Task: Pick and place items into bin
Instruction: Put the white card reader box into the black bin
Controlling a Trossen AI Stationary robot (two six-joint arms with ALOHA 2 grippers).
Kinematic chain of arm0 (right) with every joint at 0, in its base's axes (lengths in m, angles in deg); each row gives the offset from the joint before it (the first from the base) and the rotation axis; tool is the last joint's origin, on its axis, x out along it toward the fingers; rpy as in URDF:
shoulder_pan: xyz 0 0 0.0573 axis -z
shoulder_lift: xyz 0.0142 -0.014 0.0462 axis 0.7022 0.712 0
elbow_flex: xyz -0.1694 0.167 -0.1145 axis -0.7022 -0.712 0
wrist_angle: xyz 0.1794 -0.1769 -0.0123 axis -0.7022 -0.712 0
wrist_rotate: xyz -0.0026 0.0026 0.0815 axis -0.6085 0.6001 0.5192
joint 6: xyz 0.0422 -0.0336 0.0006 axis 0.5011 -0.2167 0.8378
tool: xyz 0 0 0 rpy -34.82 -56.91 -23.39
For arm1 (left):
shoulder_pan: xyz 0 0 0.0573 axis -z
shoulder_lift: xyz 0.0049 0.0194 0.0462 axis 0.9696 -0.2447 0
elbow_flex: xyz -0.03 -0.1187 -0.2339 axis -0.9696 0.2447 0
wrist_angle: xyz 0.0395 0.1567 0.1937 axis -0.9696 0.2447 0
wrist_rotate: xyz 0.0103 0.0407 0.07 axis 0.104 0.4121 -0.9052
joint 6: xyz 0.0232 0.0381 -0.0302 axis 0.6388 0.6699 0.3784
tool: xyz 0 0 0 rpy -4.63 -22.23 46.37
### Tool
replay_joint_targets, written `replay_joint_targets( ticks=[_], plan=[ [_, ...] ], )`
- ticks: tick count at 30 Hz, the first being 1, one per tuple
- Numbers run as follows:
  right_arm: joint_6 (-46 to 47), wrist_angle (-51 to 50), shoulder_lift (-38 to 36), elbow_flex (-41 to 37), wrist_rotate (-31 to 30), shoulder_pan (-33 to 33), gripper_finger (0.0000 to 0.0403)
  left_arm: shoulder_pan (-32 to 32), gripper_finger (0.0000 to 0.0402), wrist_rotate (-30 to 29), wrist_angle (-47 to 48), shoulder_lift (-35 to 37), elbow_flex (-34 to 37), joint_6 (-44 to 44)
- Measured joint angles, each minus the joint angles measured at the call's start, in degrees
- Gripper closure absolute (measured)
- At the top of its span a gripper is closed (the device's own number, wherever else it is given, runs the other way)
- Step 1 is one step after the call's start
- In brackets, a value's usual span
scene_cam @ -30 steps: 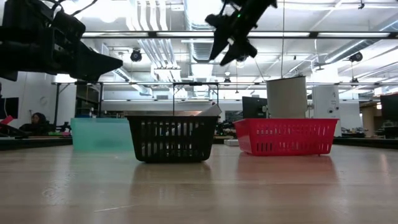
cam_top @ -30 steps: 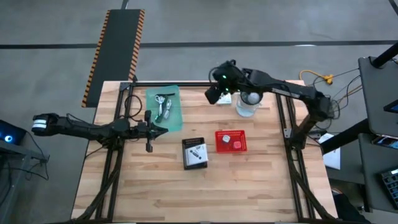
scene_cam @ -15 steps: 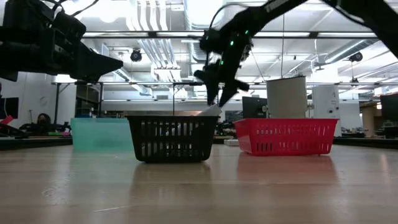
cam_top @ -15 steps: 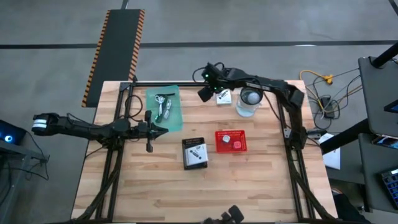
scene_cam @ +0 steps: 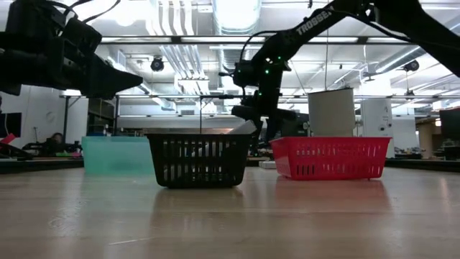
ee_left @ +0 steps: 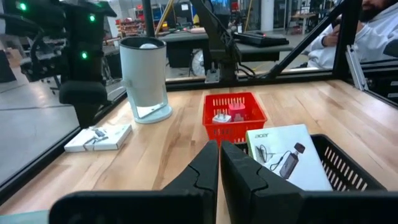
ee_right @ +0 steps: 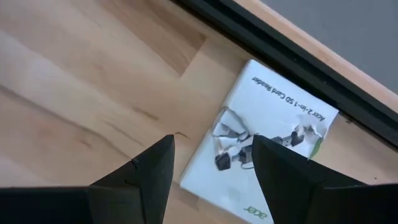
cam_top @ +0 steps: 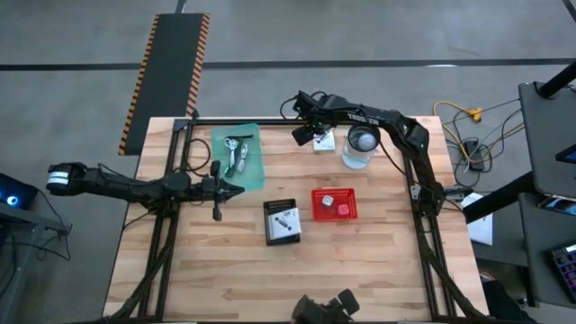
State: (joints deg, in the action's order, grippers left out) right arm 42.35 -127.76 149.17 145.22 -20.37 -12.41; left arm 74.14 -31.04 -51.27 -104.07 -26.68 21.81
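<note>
A white card with dark print (cam_top: 324, 140) lies flat on the table near the far edge, beside the white cylinder (cam_top: 360, 148). My right gripper (cam_top: 306, 133) hovers open just above it. In the right wrist view the card (ee_right: 267, 158) shows between and beyond the two fingers, and my right gripper (ee_right: 211, 168) touches nothing. A second white card (cam_top: 283, 221) lies in the black bin (cam_top: 267, 209). A small silver cube (ee_left: 221, 117) and a pink blob (ee_left: 237, 111) sit in the red bin (cam_top: 335, 192). Silvery clips (cam_top: 236, 151) lie in the teal tray (cam_top: 254, 171). My left gripper (cam_top: 216, 191) waits shut by the tray, holding nothing.
The white cylinder stands right of the card near the far edge. The black bin (scene_cam: 200, 160) and red bin (scene_cam: 330, 157) sit mid-table, with bare wood toward the near edge. A black frame rail (ee_right: 298, 68) runs behind the card. A person (ee_left: 367, 31) sits beyond the table.
My right gripper has come down from high above the table toward the white card near the far edge, swinging slightly left and then back, and its arm has stretched out lower over the white cylinder. My left arm has kept still.
</note>
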Motion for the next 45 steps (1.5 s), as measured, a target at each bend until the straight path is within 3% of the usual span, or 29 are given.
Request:
replay_joint_targets(
  ticks=[17, 22, 27, 31, 45],
  plan=[
    [0.0, 1.7, 0.6, 0.0, 0.1, 0.3, 0.0202, 0.0, 0.0402, 0.0, -0.1, -1.6, 0.0, 0.0],
    [-0.4, 0.3, 0.6, -0.1, 7.5, 0.7, 0.0202, 0.0, 0.0402, 0.0, -0.1, -2.4, 0.0, 0.0],
    [-0.4, 0.3, 1.1, -0.2, 8.0, 1.1, 0.0202, 0.0, 0.0402, 0.0, -0.2, -2.9, 0.0, 0.0],
    [-0.1, -2.2, 2.6, -0.3, 11.9, 2.4, 0.0202, 0.0, 0.0402, 0.0, -0.4, -3.0, 0.0, 0.0],
    [1.2, -0.3, 6.0, 0.6, 12.0, 6.3, 0.0202, 0.0, 0.0402, 0.0, -0.2, -2.9, 0.0, 0.1]
  ],
)
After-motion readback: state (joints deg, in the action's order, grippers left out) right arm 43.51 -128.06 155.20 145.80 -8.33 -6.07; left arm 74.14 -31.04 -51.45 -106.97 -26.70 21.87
